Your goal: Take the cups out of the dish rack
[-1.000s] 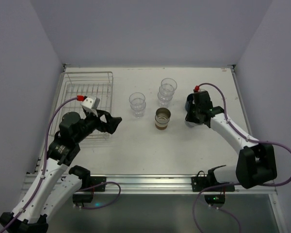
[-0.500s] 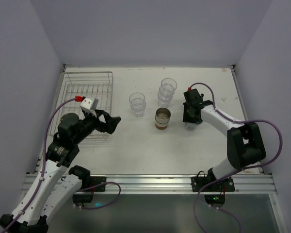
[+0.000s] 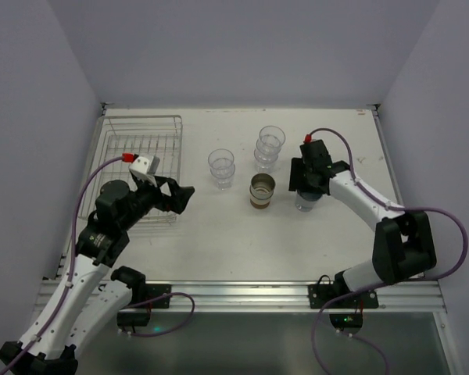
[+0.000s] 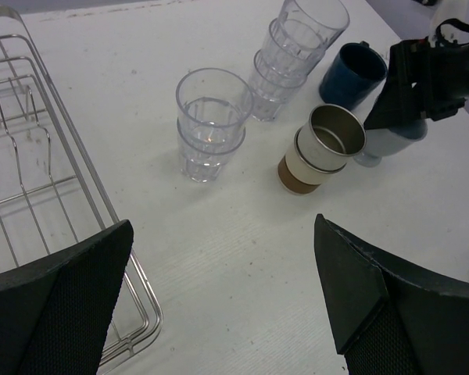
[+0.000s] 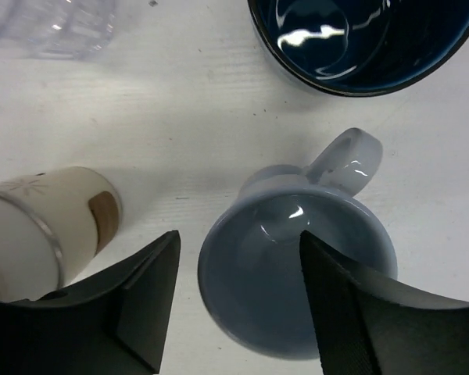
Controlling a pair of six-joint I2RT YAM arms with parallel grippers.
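Observation:
The pale blue cup (image 5: pixel 285 269) stands upright on the table with its handle pointing away. My right gripper (image 5: pixel 239 238) is open above it, one finger outside the cup's left wall and the other over its inside, touching nothing. The dark navy mug (image 5: pixel 359 39) sits just behind it and a tan cup (image 5: pixel 39 234) to its left. Two stacks of clear tumblers (image 3: pixel 221 168) (image 3: pixel 270 147) stand mid-table. The dish rack (image 3: pixel 141 148) at the back left shows no cups. My left gripper (image 3: pixel 180 195) hangs open beside the rack's right edge.
Purple walls close the table on the left, back and right. A metal rail (image 3: pixel 242 293) runs along the near edge by the arm bases. In the left wrist view, the rack's wire side (image 4: pixel 86 172) lies close to the left finger.
My right gripper has opened and let go of the pale blue cup, which now stands on the table. The right wrist shifted slightly left. The left arm has not moved.

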